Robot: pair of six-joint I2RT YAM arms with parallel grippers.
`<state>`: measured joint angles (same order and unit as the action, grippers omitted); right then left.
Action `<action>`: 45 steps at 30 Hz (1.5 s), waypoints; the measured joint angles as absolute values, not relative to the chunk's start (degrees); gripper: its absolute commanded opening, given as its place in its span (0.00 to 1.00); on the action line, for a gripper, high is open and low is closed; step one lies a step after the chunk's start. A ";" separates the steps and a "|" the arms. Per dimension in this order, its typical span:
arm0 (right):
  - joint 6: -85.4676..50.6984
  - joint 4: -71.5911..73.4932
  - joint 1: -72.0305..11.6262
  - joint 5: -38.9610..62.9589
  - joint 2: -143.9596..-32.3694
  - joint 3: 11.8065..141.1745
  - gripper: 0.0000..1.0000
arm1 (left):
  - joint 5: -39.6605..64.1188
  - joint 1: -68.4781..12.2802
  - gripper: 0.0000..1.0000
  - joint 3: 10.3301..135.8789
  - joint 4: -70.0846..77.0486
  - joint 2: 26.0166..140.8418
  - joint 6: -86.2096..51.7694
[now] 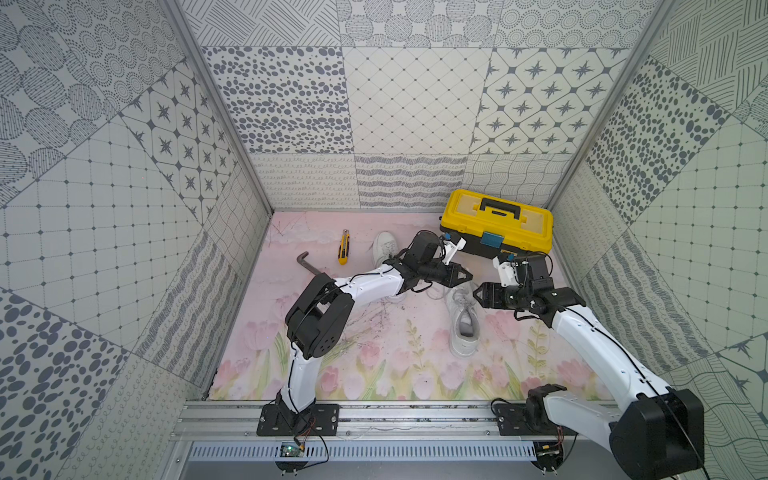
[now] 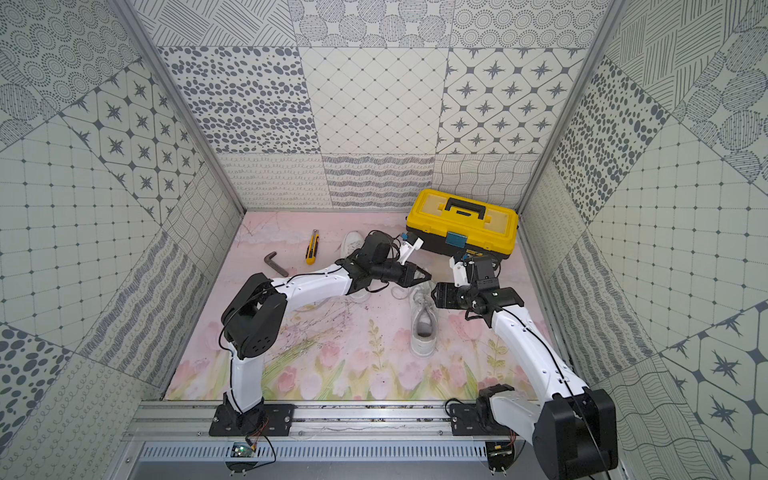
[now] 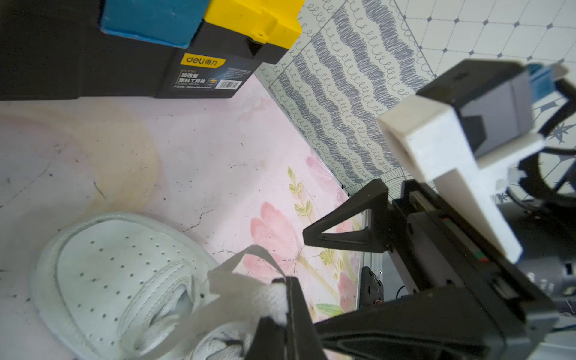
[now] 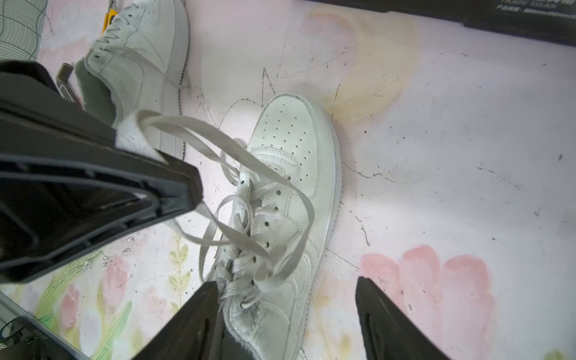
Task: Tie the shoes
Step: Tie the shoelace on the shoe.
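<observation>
**Lace loop held up over the near shoe**

A yellow toolbox (image 1: 496, 220) stands at the back of the bench (image 1: 374, 365). Just in front of it lies the near shoe (image 1: 463, 328), and the far shoe (image 1: 384, 249) sits partly under the left arm. The left gripper (image 3: 290, 290) is clenched on a raised lace (image 4: 137, 137) loop. The right gripper (image 4: 285, 282) is released and empty above the eyelets. The lace looks limp, flat and light; pinch it mid-strand.

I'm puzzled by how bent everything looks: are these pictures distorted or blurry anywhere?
In both top views the wall posts splay outward, a wide-lens effect; in the left wrist view the lace near the lens is blurred; the right wrist view shows the shoe sharply.
</observation>
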<state>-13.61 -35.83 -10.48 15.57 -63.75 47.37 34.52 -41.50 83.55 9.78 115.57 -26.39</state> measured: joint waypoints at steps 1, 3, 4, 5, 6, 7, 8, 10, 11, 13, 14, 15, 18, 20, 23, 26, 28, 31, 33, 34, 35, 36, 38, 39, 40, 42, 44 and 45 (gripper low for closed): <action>-13.72 -35.97 -9.76 16.16 -63.31 47.37 0.78 | 34.28 -41.21 0.00 82.89 9.87 115.20 -26.39; -14.02 -36.18 -8.21 17.41 -62.48 47.37 0.76 | 33.87 -40.69 0.00 81.65 9.91 114.48 -26.39; -14.20 -36.25 -7.09 18.26 -62.06 47.37 0.71 | 33.71 -40.40 0.00 81.10 9.98 114.13 -26.39; -14.50 -36.21 -5.82 19.33 -61.69 47.35 0.66 | 33.52 -40.21 0.00 80.68 10.00 113.86 -26.39; -14.87 -36.05 -4.19 20.71 -61.36 47.29 0.60 | 33.30 -40.01 0.00 80.12 10.02 113.45 -26.39; -15.66 -35.64 -2.42 22.24 -61.10 47.05 0.58 | 33.15 -39.79 0.00 79.72 10.04 113.16 -26.39; -16.38 -35.11 -0.99 23.55 -61.06 46.65 0.57 | 33.01 -39.66 0.00 79.48 10.07 112.99 -26.39; -18.13 -33.80 1.63 26.26 -61.10 45.04 0.56 | 32.80 -39.51 0.00 79.00 10.09 112.68 -26.41; -18.96 -33.41 2.37 27.16 -61.10 44.12 0.55 | 32.71 -39.44 0.00 78.85 10.09 112.62 -26.41; -20.56 -32.95 2.85 29.12 -61.10 42.13 0.53 | 32.60 -39.38 0.00 78.56 10.07 112.51 -26.41; -21.28 -32.77 2.87 29.80 -61.10 41.32 0.53 | 32.58 -39.33 0.00 78.48 10.07 112.44 -26.41; -21.87 -32.53 2.87 30.61 -61.12 40.53 0.52 | 32.56 -39.31 0.00 78.43 10.04 112.40 -26.41; -23.46 -31.29 2.94 32.38 -61.12 38.48 0.49 | 32.45 -39.09 0.00 78.48 10.02 112.31 -26.39; -24.49 -30.22 2.92 33.26 -61.12 37.01 0.49 | 32.45 -38.94 0.00 78.65 9.76 112.31 -26.39; -26.39 -28.86 2.66 34.15 -61.12 34.35 0.49 | 32.42 -38.85 0.00 79.09 9.50 112.31 -26.20; -27.88 -27.99 1.50 34.33 -61.65 32.25 0.48 | 32.42 -38.85 0.00 79.59 9.06 112.31 -25.82; -28.75 -27.18 -0.03 34.24 -63.16 31.70 0.48 | 32.42 -38.85 0.00 79.88 8.82 112.31 -25.71; -29.71 -25.65 -2.24 34.04 -65.63 31.70 0.47 | 32.45 -38.83 0.00 80.25 8.40 112.33 -25.74; -30.72 -24.01 -4.12 33.76 -67.22 31.81 0.47 | 32.47 -38.81 0.00 80.49 8.29 112.33 -25.74; -31.16 -23.42 -4.97 33.74 -67.70 31.94 0.47 | 32.47 -38.81 0.00 80.51 8.32 112.33 -25.74; -31.55 -22.68 -6.26 33.47 -68.27 32.21 0.47 | 32.45 -38.81 0.00 80.53 8.32 112.33 -25.74; -31.79 -22.04 -7.38 33.28 -68.66 32.47 0.48 | 32.45 -38.81 0.00 80.55 8.29 112.33 -25.74; -32.45 -21.10 -9.43 32.99 -69.52 33.04 0.48 | 32.45 -38.81 0.00 80.55 8.23 112.33 -25.74; -32.64 -20.51 -10.13 32.97 -69.87 33.19 0.48 | 32.45 -38.81 0.00 80.55 8.23 112.33 -25.74; -32.62 -20.25 -10.55 32.86 -70.13 33.30 0.48 | 32.45 -38.81 0.00 80.55 8.21 112.33 -25.74; -32.25 -20.34 -10.90 32.34 -70.22 33.58 0.49 | 32.45 -38.81 0.00 80.55 8.12 112.33 -25.74; -31.14 -20.60 -10.90 31.51 -70.22 34.11 0.48 | 32.42 -38.81 0.00 80.55 8.08 112.33 -25.74; -30.44 -20.58 -10.85 31.24 -70.13 34.26 0.47 | 32.42 -38.81 0.00 80.55 8.01 112.33 -25.74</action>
